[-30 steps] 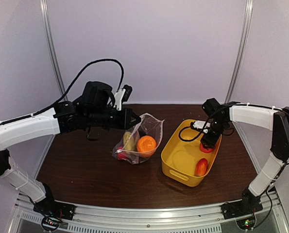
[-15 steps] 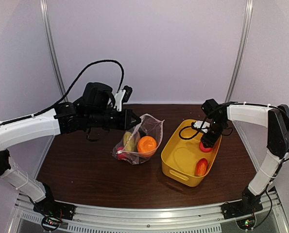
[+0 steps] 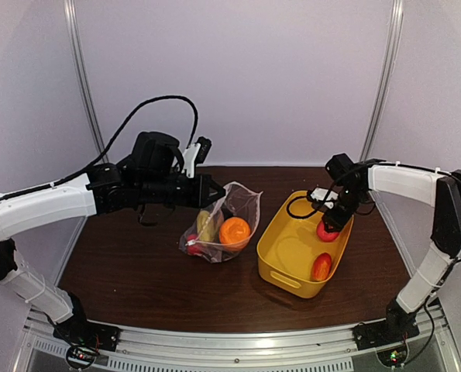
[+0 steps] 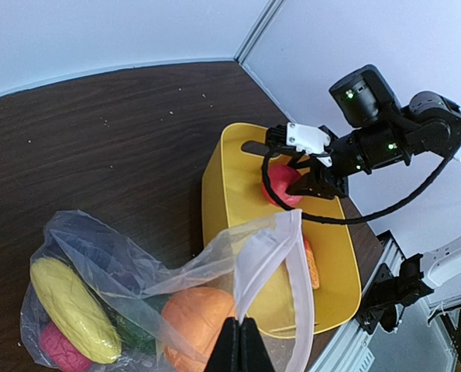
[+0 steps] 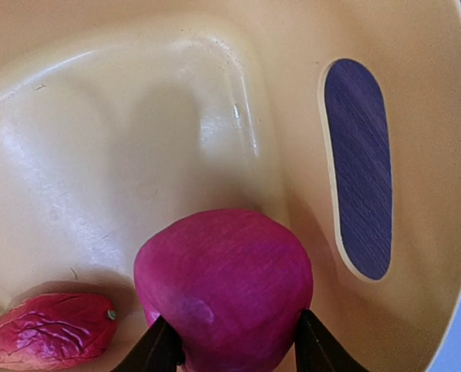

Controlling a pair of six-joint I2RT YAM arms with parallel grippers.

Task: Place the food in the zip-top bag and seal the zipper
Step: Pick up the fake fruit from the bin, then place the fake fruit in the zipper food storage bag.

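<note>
The clear zip-top bag (image 3: 244, 203) lies at mid-table with an orange fruit (image 3: 234, 231), a yellow piece (image 3: 205, 225) and a pink piece (image 4: 56, 349) inside. My left gripper (image 4: 242, 341) is shut on the bag's whitish zipper (image 4: 296, 263) edge, which holds the mouth up and open toward the tub. Inside the yellow tub (image 3: 280, 260), my right gripper (image 5: 230, 345) has a finger pressed against each side of a round red-pink fruit (image 5: 222, 287). A second red piece (image 5: 52, 329) lies on the tub floor beside it.
The tub's handle slot (image 5: 358, 167) is on the wall just right of the held fruit. Bare dark wood tabletop (image 3: 137, 271) surrounds bag and tub. White booth walls close in the back and sides.
The right jaws have narrowed onto the red-pink fruit, and wrist and fruit sit slightly higher in the tub. The left arm and the bag have not moved.
</note>
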